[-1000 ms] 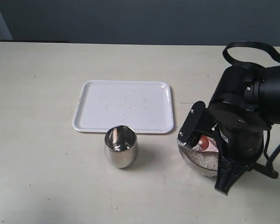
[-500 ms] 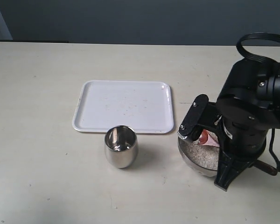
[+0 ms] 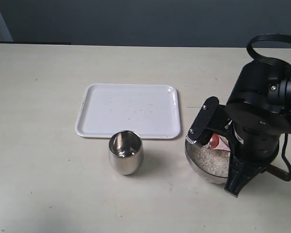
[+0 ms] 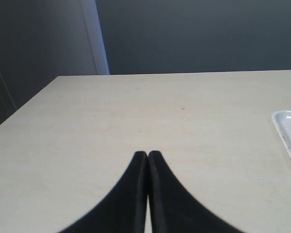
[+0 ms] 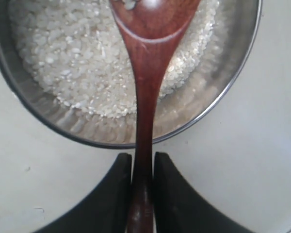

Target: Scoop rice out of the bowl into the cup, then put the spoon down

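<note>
Right wrist view: pincer (image 5: pixel 141 156) clamps spoon (image 5: pixel 146 92) handle; exterior view hides grip.

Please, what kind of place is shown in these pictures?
Probably a robot test bench in a lab, not a home kitchen: a pale table before a plain dark wall, a black robot arm over the bowl, and a tray and cup set out.

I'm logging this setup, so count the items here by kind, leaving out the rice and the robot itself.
Steel vessels: 2, the bowl and the cup
Wooden spoon: 1
White tray: 1
Total: 4
</note>
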